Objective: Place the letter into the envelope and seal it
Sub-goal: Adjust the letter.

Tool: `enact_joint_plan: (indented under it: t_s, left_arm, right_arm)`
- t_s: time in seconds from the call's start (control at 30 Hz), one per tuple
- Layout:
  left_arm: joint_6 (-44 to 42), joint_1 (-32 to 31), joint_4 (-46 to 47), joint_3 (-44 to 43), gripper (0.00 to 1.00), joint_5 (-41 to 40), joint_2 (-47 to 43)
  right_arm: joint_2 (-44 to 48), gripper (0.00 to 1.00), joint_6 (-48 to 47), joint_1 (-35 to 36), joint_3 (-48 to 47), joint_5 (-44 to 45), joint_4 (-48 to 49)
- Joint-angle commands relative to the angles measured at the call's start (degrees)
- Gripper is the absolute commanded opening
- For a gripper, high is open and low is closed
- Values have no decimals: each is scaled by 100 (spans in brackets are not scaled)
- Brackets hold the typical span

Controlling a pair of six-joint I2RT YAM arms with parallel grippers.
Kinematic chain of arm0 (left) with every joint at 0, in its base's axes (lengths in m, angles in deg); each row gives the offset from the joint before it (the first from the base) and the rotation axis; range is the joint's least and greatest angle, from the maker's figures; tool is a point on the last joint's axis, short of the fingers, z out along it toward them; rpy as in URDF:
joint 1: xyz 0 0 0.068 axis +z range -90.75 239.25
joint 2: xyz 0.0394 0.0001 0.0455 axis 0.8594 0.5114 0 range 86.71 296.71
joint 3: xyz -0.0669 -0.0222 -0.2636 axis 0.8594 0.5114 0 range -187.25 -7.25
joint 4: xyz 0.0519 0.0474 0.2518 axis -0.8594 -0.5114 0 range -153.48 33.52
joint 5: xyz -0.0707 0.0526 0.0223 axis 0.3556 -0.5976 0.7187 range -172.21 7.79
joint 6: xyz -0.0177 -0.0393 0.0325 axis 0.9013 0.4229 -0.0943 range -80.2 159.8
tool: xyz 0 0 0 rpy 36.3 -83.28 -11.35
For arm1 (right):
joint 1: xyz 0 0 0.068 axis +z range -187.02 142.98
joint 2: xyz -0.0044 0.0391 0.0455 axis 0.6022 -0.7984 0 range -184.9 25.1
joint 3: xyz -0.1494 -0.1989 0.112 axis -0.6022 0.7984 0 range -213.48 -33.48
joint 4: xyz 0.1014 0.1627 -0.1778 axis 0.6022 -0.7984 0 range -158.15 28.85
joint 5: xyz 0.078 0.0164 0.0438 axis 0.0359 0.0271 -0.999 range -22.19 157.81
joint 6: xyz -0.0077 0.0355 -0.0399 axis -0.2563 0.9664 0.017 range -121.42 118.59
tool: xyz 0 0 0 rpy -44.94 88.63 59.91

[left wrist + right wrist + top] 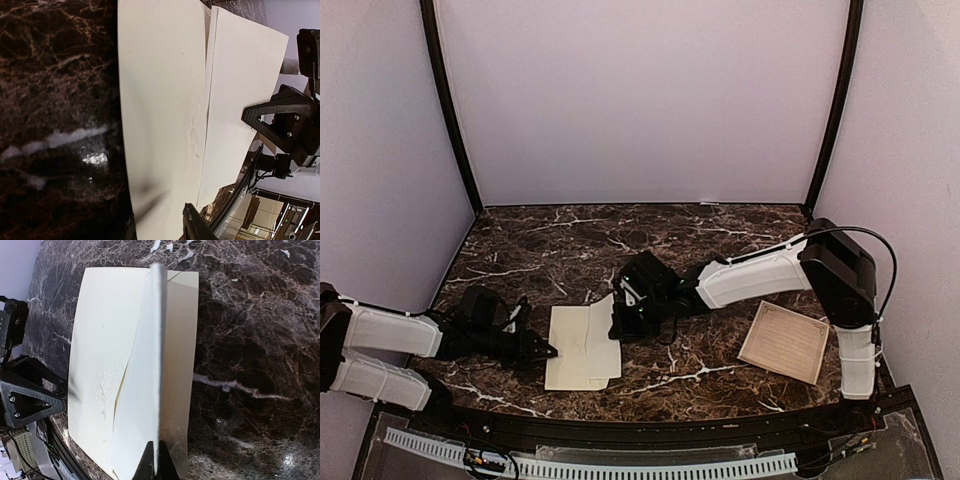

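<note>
My dark marble desk (720, 240) sits between lilac walls (640, 100); the envelope (582, 352) lies near its front edge. My right hand (618, 322), stretched low across, pinches the envelope's raised edge. My left hand (542, 350) meets its left edge; whether it grips, I cannot tell.

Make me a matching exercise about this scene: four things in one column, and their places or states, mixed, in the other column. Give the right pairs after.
Things:
1. envelope
2. wooden tray
3. left hand
4. right hand

Places or states:
A. pinches the raised flap
B. lies alone at the far right, untouched
C. lies in the middle, between both hands
D. sits at the envelope's left edge

Pairs: 1-C, 2-B, 3-D, 4-A
</note>
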Motion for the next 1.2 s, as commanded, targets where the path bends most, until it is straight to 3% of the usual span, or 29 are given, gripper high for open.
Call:
enact_joint_plan:
  t_s: [0.0,0.67,0.93,1.17]
  left_arm:
    - [105,-80,64,120,32,101,32]
    - [1063,-149,1550,524,23,129,-111]
    - [970,-149,1299,554,1,-267,26]
    - [786,-149,825,496,0,-717,31]
  right_arm:
    - [-57,0,136,66,-148,67,325]
    - [-56,0,297,91,54,-130,728]
    - [167,0,324,107,146,-221,856]
    - [877,0,166,86,423,321,455]
